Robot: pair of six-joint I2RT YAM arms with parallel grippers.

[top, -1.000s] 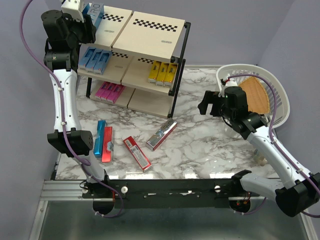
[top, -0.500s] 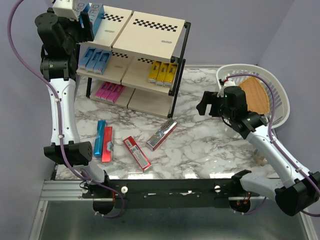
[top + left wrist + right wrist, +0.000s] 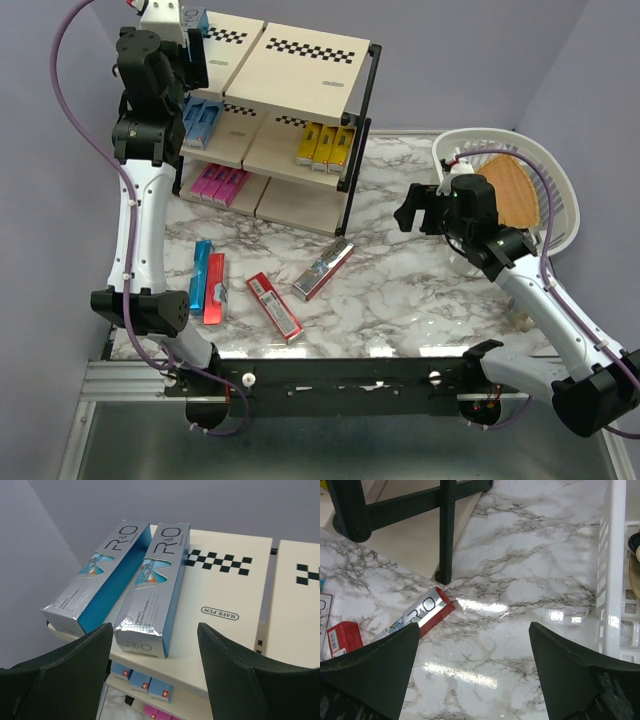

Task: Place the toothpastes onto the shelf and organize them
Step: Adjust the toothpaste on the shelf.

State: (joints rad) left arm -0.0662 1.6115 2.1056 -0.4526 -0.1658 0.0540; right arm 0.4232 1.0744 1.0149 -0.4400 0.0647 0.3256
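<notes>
The boxes [image 3: 148,592] are cardboard with a shiny silver foil finish. The shelf [image 3: 227,587] has smooth, matt beige wood boards and a black metal frame [image 3: 446,530]. The tabletop [image 3: 530,595] is glossy and marble-patterned. The basket [image 3: 616,555] is white plastic.

Left gripper [image 3: 154,630]: jaws wider than a second ago. The silver-teal toothpaste [image 3: 150,587] it was closed around now lies free just ahead of the fingertips, on the shelf [image 3: 225,645] top board. Left arm: wrist swung outward, then back over the shelf.
</notes>
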